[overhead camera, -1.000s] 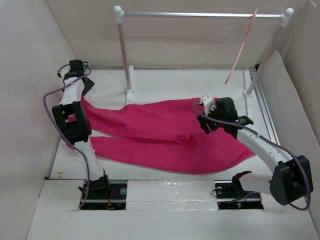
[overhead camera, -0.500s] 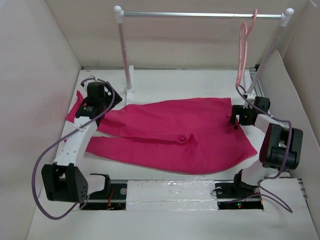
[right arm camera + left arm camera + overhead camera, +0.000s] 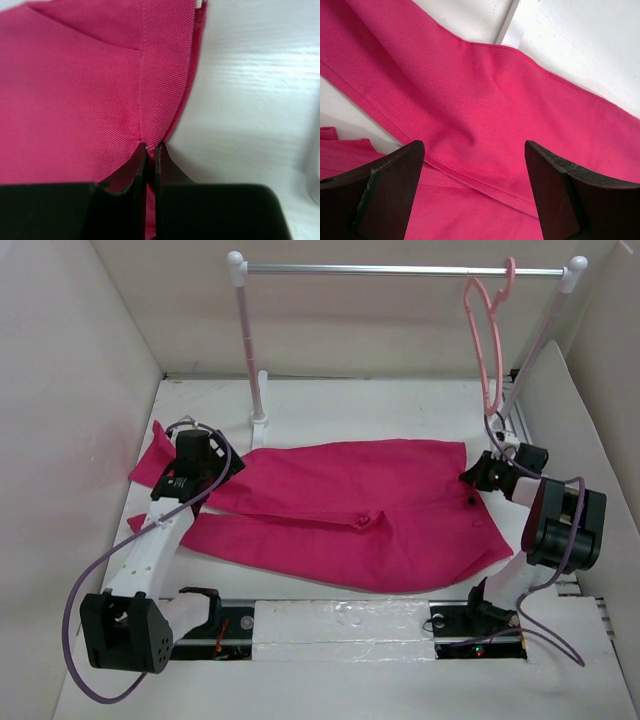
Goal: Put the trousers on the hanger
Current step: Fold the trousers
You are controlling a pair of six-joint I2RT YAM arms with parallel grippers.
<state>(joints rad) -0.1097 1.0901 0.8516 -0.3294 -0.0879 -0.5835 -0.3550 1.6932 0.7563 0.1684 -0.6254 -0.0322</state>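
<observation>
Top external: high at the near edge, looking down and far across the whole table [image 3: 350, 405]. Wrist cameras: close-up, facing down onto the trousers [image 3: 340, 510], which all three views share.

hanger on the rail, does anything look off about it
The hanger hangs by its hook near the right end of the rail but looks lopsided, one end pointing down instead of sitting level. No visible damage.

Even, soft overhead light, faint shadows, no glare; wrist views blur at their near edges.
</observation>
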